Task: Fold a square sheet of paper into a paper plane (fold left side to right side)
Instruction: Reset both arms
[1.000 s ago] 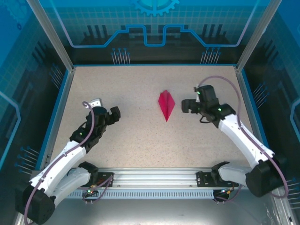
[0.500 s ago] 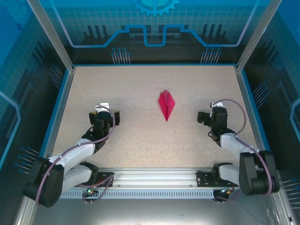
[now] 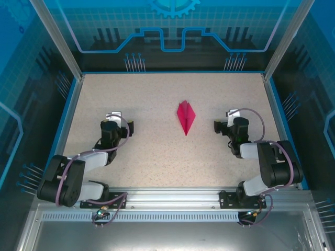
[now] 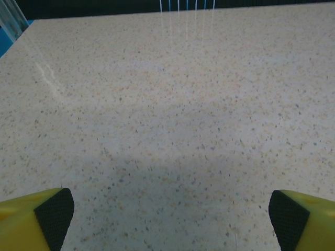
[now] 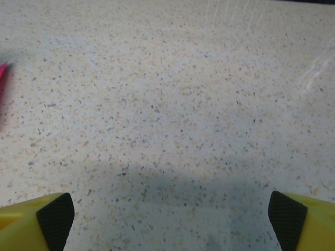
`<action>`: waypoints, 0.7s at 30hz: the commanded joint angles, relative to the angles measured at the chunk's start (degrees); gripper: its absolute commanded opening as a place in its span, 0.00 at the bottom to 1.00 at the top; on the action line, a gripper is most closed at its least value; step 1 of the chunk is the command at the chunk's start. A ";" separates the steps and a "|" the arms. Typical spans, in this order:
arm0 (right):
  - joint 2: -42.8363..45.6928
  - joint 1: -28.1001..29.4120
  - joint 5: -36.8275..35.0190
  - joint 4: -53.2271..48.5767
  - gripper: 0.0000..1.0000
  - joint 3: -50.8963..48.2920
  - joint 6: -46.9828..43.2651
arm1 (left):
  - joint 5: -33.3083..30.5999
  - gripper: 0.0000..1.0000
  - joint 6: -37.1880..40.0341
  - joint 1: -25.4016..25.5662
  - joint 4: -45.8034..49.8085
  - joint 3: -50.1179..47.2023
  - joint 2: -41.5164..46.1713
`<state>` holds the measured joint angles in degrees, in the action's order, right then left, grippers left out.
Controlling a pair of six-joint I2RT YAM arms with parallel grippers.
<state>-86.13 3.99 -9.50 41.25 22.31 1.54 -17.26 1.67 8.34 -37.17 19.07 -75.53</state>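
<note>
A speckled beige table (image 3: 157, 157) sits inside a blue-walled cell. The plane (image 3: 185, 117) lies flat just toward 1 o'clock of the table's middle, its narrow tip pointing to 6 o'clock, touching neither arm. Its pink edge shows at 9 o'clock in the right wrist view (image 5: 2, 78).

The left gripper (image 3: 121, 121) hangs well apart at the plane's 9 o'clock, jaws spread wide and empty. The right gripper (image 3: 225, 121) sits nearer, at 3 o'clock, equally wide with nothing between its pads (image 5: 52, 214).

The fold looks finished. The likely risks are these: the paper is light, so a low sweep by the right arm could push it or flatten the centre crease, and a hard pinch could crush the wings.
</note>
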 commanded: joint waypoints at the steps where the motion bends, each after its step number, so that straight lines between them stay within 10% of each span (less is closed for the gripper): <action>1: 0.08 0.08 1.91 2.85 0.99 1.76 -1.15 | 7.25 0.99 0.81 -3.21 -9.23 -0.25 -2.11; 4: 0.00 0.09 1.94 3.17 0.99 1.69 -1.14 | 8.78 0.99 -0.51 -5.33 -18.57 -0.96 -11.06; 21: -0.01 0.33 2.17 2.87 0.99 1.93 -1.59 | 13.41 0.99 -2.20 -8.25 -7.72 4.75 -11.31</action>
<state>-86.13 3.99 -8.25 42.13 22.98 0.95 -5.78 -0.03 0.47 -45.23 22.74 -87.29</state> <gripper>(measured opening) 0.992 0.988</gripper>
